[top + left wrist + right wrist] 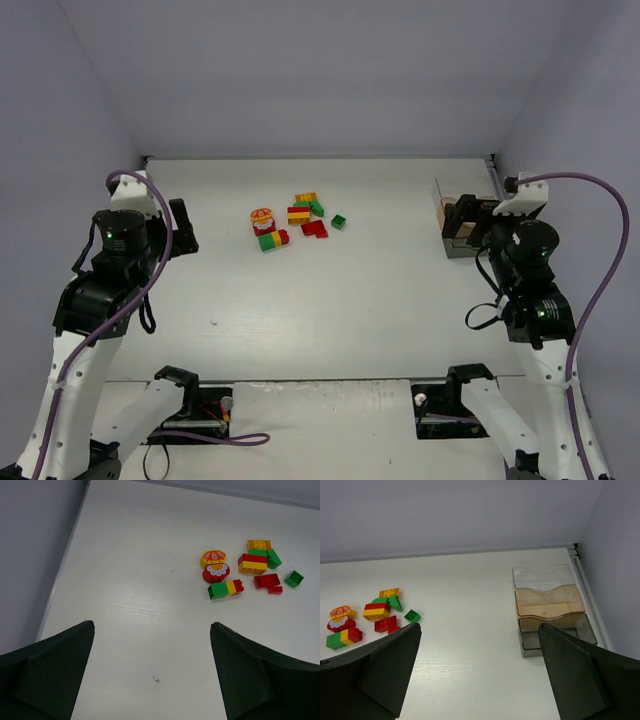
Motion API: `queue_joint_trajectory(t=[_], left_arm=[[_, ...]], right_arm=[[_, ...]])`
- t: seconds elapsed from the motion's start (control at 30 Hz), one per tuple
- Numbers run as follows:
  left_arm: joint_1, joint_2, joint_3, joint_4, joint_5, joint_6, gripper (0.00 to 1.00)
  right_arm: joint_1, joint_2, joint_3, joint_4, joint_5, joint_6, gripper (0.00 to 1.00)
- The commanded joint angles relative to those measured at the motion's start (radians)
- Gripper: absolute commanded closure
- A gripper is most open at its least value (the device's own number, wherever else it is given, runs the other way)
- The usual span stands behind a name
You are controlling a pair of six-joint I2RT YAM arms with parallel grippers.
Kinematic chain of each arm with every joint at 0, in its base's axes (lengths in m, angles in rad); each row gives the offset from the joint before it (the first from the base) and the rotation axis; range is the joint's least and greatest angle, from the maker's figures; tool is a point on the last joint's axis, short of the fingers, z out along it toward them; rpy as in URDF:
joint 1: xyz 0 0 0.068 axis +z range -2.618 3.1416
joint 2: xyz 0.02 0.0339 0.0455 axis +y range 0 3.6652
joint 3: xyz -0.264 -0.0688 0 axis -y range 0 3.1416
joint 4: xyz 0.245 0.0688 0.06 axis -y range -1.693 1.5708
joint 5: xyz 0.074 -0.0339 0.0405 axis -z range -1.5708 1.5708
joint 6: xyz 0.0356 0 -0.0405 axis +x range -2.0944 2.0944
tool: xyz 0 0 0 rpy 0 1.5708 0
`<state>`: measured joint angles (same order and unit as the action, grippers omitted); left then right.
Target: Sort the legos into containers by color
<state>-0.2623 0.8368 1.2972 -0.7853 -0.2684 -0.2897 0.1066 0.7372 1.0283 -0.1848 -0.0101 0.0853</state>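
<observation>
The legos (295, 220) lie in a loose cluster at the table's middle back: a round red-yellow piece (215, 565), a green-yellow-red bar (225, 588), a red-yellow stack (252, 564), an orange plate (259, 544), a red piece (266, 581) and a small green brick (294, 578). The containers (443, 200) stand in a row at the far right: a clear one (542, 577), a tan one (547, 611) and a grey one (527, 641), all with nothing inside. My left gripper (152, 625) hangs open over bare table left of the legos. Above the containers' near end, my right gripper (480, 626) is open and holds nothing.
Grey walls close the table at the back and on both sides. A metal rail (585, 587) runs along the right edge beside the containers. White tabletop (400, 280) lies between the legos and the containers.
</observation>
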Motion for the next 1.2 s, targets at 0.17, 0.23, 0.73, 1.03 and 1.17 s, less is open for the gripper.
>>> queue_joint_trajectory(t=[0.17,0.23,0.73,1.03,1.17], left_arm=[[-0.006,-0.027,-0.03,0.047,0.037,-0.037,0.08],[-0.006,-0.028,-0.042,0.043,0.052,-0.052,0.08],[-0.005,-0.074,-0.11,-0.091,0.064,-0.094,0.08],[-0.005,-0.111,-0.142,-0.115,0.116,-0.14,0.08],[-0.005,-0.127,-0.16,-0.135,0.123,-0.16,0.08]], right_arm=[[0.008,0.094,0.016,0.068,-0.08,0.034,0.0],[0.008,0.149,0.024,0.068,-0.122,0.047,0.0],[0.235,0.908,0.317,0.14,-0.136,0.03,0.27],[0.285,1.284,0.585,0.13,-0.178,-0.05,0.21],[0.304,1.373,0.644,0.131,-0.238,-0.125,0.21]])
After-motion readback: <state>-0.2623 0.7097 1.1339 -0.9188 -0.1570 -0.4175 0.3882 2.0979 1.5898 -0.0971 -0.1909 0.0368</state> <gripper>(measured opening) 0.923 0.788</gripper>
